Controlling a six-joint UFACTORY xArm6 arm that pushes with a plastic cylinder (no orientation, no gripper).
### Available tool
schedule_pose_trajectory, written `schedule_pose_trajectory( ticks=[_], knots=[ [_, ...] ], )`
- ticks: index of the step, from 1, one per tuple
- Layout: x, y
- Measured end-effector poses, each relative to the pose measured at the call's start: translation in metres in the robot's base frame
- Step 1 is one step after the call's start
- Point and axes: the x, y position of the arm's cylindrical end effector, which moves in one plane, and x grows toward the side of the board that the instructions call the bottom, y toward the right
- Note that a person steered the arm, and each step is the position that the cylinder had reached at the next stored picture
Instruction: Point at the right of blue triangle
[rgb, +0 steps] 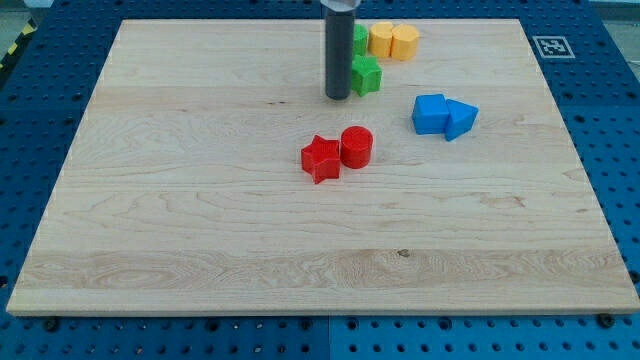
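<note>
1. Blue triangle (461, 118) lies on the wooden board (200, 200), toward the view's right and in the upper half, and it serves as the landmark for everything below.
2. Touching the triangle's left side is a blue cube (430, 113).
3. My tip (337, 97) rests on the board well to the left of the triangle, slightly higher in the view, with the blue cube between them.
4. The arm ends in a plain dark rod with no jaws, so nothing opens or closes and nothing is clamped.
5. A green star-shaped block (367, 74) sits just beside my tip, up and to the left of the triangle.
6. Another green block (359, 38) peeks out behind the rod farther up; its shape is partly hidden.
7. Two yellow blocks (393, 41) stand side by side above the triangle and to its left, near the board's top edge.
8. A red star (321, 158) and a red cylinder (357, 146) touch each other, below and to the left of the triangle.
</note>
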Motion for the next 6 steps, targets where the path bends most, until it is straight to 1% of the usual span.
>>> schedule_pose_trajectory(
  ticks=[1, 2, 3, 4, 5, 6],
  knots=[
    [0.005, 0.047],
    [0.005, 0.059],
    [0.006, 0.057],
    [0.004, 0.032],
    [-0.011, 0.016],
    [-0.025, 0.025]
  ],
)
